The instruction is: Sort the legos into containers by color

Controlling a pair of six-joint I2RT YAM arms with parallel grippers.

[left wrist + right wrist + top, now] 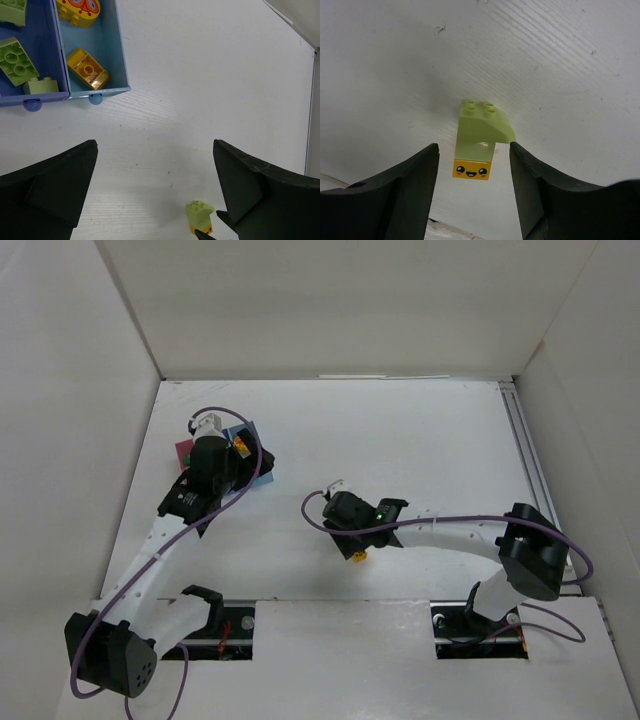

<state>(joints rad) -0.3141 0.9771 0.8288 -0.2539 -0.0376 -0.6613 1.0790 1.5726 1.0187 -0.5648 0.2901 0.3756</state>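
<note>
A small stack, a light green brick (482,122) on a yellow smiley-face brick (471,168), lies on the white table. It also shows in the top view (358,556) and the left wrist view (201,215). My right gripper (474,165) is open, its jaws either side of the stack and not gripping it; in the top view it (352,543) hangs over the stack. My left gripper (155,192) is open and empty, high by the containers (245,440). One blue box (32,97) holds light green bricks (17,60). The other blue box (119,60) holds an orange brick (87,69) and a yellow printed piece (77,9).
The pink box (185,453) is partly hidden under my left arm. White walls enclose the table on the left, back and right. A metal rail (525,455) runs along the right side. Purple cables loop off both arms.
</note>
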